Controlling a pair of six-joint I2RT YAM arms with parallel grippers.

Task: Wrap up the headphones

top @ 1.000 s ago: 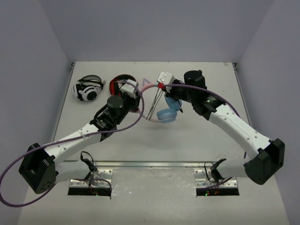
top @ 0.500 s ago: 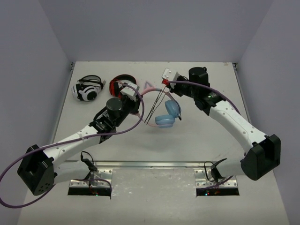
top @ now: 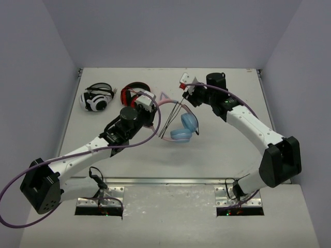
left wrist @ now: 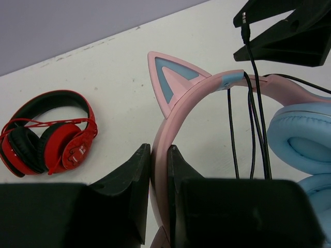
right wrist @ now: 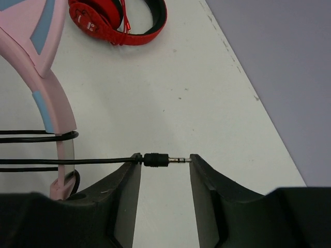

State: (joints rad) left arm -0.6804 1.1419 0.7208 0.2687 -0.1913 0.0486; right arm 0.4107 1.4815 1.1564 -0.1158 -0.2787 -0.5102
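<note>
The headphones are held up above mid-table, with light blue earcups (top: 182, 129) and a pink cat-ear headband (left wrist: 170, 103). My left gripper (left wrist: 159, 155) is shut on the headband's left side and shows in the top view (top: 153, 109). Several strands of the thin black cable (left wrist: 251, 129) run over the headband beside the blue earcup (left wrist: 300, 134). My right gripper (right wrist: 164, 165) is opening and has let go of the cable's jack plug (right wrist: 160, 159), just past the headband (right wrist: 49, 93). In the top view it (top: 187, 95) is behind the earcups.
Red-and-black headphones (top: 132, 93) lie just behind my left gripper and show in both wrist views (left wrist: 49, 129) (right wrist: 119, 20). White-and-black headphones (top: 97, 98) lie at the far left. The table's far edge (right wrist: 232, 57) runs close to my right gripper.
My right gripper has moved toward the far side with the cable end. My left gripper has kept its hold on the headband, almost still.
</note>
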